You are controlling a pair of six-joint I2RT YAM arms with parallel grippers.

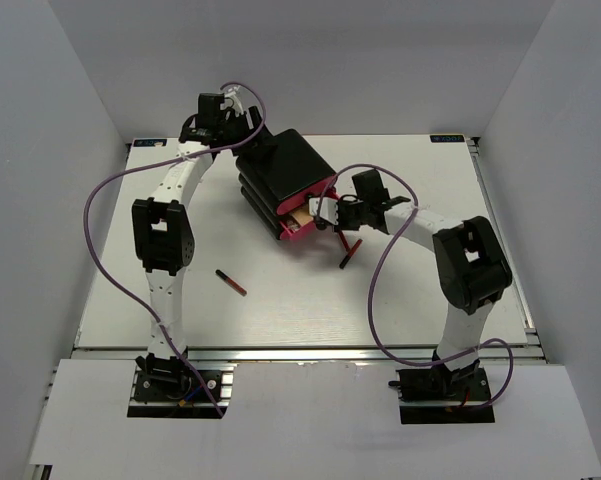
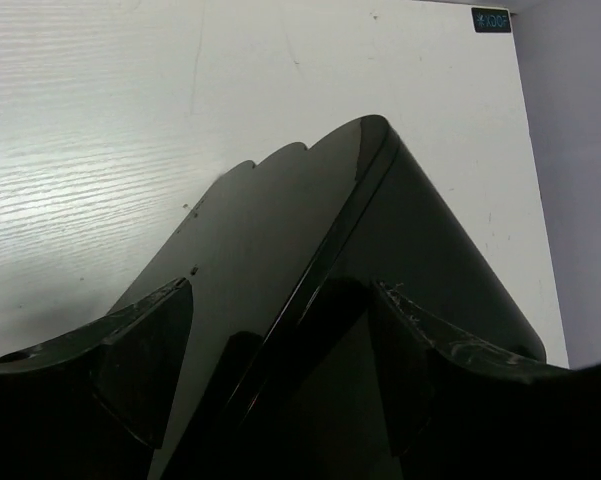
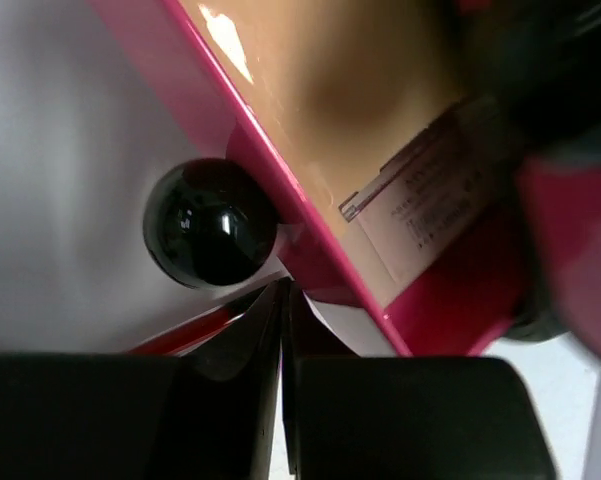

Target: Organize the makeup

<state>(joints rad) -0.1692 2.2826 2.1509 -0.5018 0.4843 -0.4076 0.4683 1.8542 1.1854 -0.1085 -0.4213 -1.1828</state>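
A slim black-and-red lipstick [image 1: 231,282] lies flat on the bare white counter [image 1: 280,320], left of the middle and nearer the front edge than the back, well apart from everything else. Farther in and right of the middle, a second lipstick [image 1: 350,252] lies under the right arm's forearm, just in front of the right gripper [image 3: 283,300]. That gripper's jaws are pressed together, and its tips sit right below the round black knob [image 3: 210,222] of a pink drawer [image 1: 302,232]; whether they touch the knob cannot be told. The drawer is pulled out from the middle tier of the black box [image 1: 285,175] toward the front-right, and a flat beige tube [image 3: 380,150] with a printed label lies inside it. The box stands at an angle around the middle of the counter's far half. At its far-left end, close to the back edge, the left gripper [image 2: 280,290] has its jaws spread wide, one finger to each side of the box's glossy top edge.
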